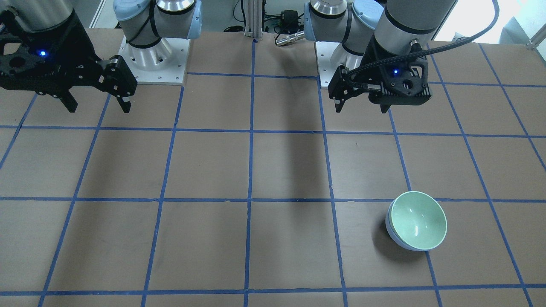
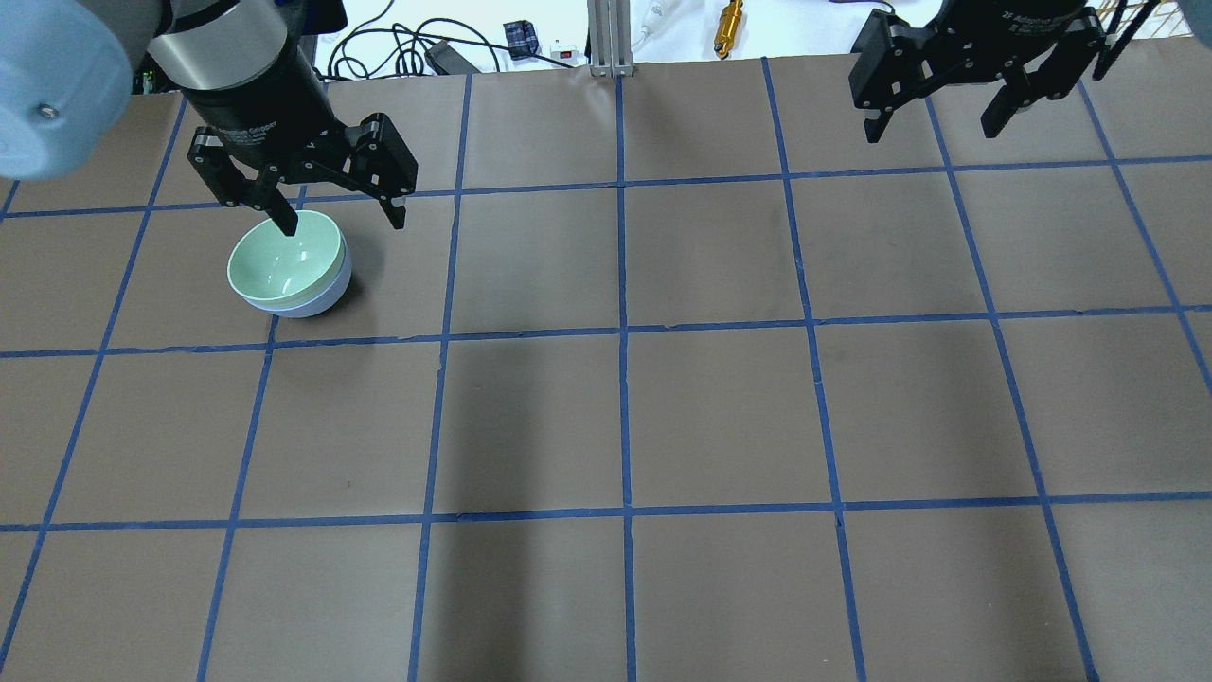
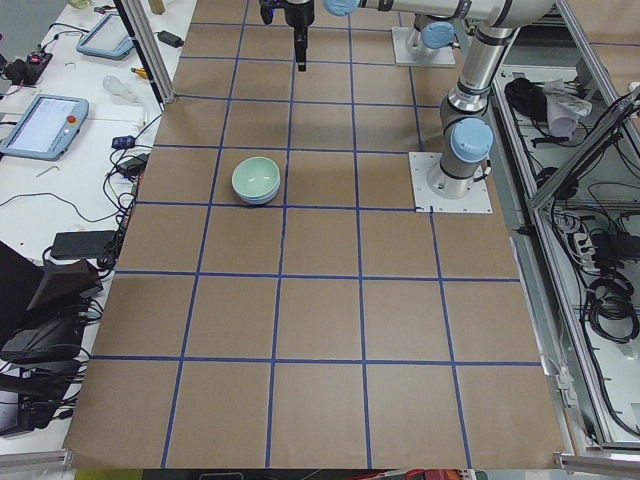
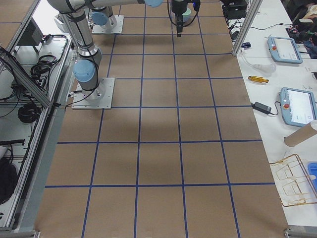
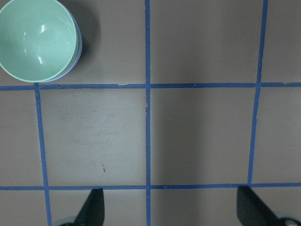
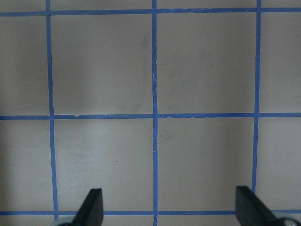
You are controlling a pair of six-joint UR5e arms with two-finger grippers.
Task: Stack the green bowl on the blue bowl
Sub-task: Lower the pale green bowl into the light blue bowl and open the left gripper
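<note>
The pale mint-green bowl sits nested inside the pale blue bowl, whose wall shows as a thin band under it. The pair stands upright on the table on my left side. It also shows in the overhead view, green bowl in blue bowl, and at the top left of the left wrist view. My left gripper is open and empty. It hangs high above the table, beside the bowls, touching nothing. My right gripper is open and empty, far off on the other side.
The table is covered in brown paper with a blue tape grid. The two arm bases stand at the robot's edge. Cables and a gold cylinder lie beyond the far edge. Side benches hold tablets.
</note>
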